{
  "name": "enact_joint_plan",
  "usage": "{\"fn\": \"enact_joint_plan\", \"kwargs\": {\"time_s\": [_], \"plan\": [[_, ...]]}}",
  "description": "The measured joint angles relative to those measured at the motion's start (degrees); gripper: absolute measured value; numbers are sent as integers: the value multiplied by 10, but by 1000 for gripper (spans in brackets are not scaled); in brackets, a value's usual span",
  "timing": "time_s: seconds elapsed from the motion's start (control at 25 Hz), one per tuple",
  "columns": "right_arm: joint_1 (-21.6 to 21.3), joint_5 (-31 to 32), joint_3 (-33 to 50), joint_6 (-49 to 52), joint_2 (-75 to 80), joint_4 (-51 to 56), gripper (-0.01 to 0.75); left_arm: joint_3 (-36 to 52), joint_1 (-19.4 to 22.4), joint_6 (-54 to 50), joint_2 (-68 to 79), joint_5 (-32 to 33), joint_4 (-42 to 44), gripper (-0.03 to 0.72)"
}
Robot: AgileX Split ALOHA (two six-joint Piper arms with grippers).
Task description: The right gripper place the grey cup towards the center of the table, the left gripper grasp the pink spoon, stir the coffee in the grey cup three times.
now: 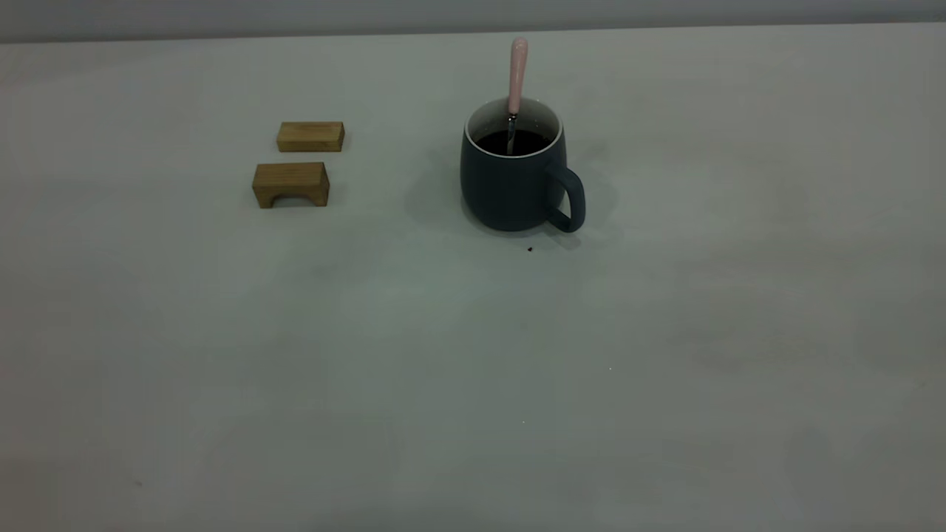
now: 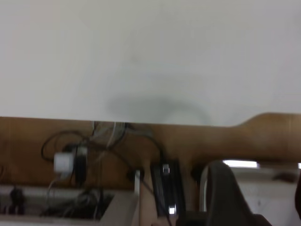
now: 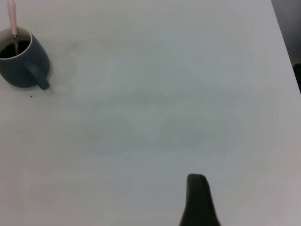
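Grey cup (image 1: pixel 514 188) upright mid-table, pink spoon (image 1: pixel 516 77) standing in coffee (image 1: pixel 522 142)

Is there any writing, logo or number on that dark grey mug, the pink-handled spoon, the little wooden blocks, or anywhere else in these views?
None can be read.
Dark slate-grey mug: plain, no print on the side that shows.
Pink-handled spoon standing in the coffee: no marking visible.
Two tan wooden blocks: bare wood.
Pale grey-white table: only tiny dark specks.
Devices and cables beyond the table edge in the left wrist view: too blurred to show any label.

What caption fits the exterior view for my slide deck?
Pink spoon standing in coffee inside grey cup, two wooden blocks alongside, no gripper in view.
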Motion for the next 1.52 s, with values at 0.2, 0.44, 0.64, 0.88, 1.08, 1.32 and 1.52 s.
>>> {"fn": "enact_joint_plan", "kwargs": {"time_s": [0.2,0.44,0.64,0.88,1.08,1.32,1.52], "plan": [[0,0,0,0,0,0,587,58,1,-2,-136,-13,-1,432],[0,0,0,0,0,0,587,61,2,-11,-212,-20,-3,432],[0,0,0,0,0,0,587,70,-3,-23,-261,-11,-4,432],[0,0,0,0,0,0,587,70,-14,-10,-324,-7,-15,432],[0,0,0,0,0,0,587,70,-19,-7,-329,-4,-24,432],[0,0,0,0,0,0,587,70,-19,-6,-329,-4,-26,432],[0,0,0,0,0,0,587,70,-19,-6,-329,-4,-27,432]]}}
